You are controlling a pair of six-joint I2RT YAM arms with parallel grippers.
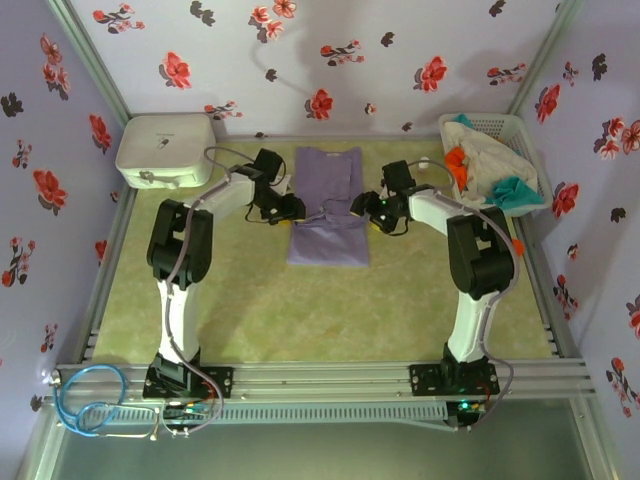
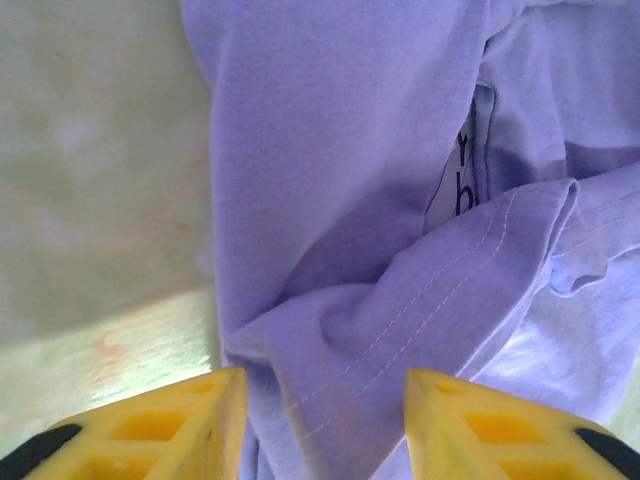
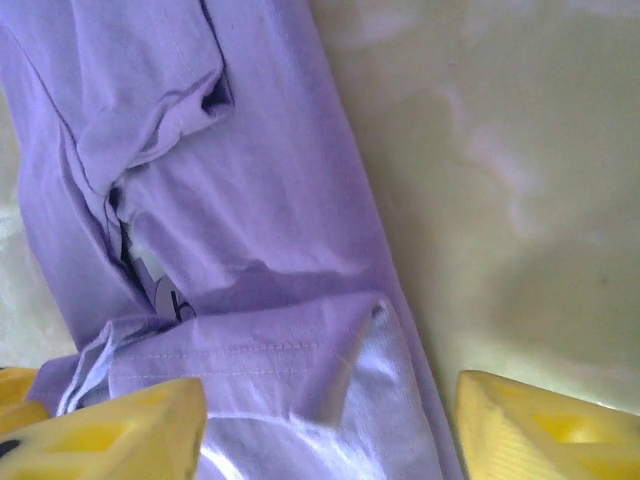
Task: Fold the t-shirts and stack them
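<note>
Left gripper: the yellow-fingered left gripper [image 2: 325,425] has its jaws partly apart. It clamps nothing, and a stitched fold of cloth lies loose in the gap between them.
Left fingers: one yellow finger [image 2: 170,430] is over the bare table at the cloth's edge, the other over the cloth.
Right gripper: the right gripper [image 3: 330,425] has its jaws wide apart with nothing pinched. One yellow finger [image 3: 110,435] sits over a stitched hem, and the other is out over bare table beside the cloth.
Lavender shirt: the lavender-purple soft cloth t-shirt [image 1: 328,215] lies flat on the table, mid-way across and towards the back. It is folded into a long narrow panel, with both grippers at its sides about halfway along its length.
Shirt detail: the sleeves are turned in over the body, and a white label with dark lettering [image 2: 462,170] peeks out from under a fold.
Table: the pale green mottled tabletop [image 1: 300,320] is bare in front of the shirt.
Basket: the white lattice plastic basket [image 1: 522,135] stands at the back right corner, well apart from the lavender shirt.
Basket contents: an orange t-shirt [image 1: 457,160], an off-white t-shirt [image 1: 490,158] and a teal t-shirt [image 1: 515,190] are heaped unfolded inside.
Box: the white rounded plastic box [image 1: 165,148] stands at the back left corner.
Cable: a coil of blue cable [image 1: 90,400] lies by the left arm's base.
</note>
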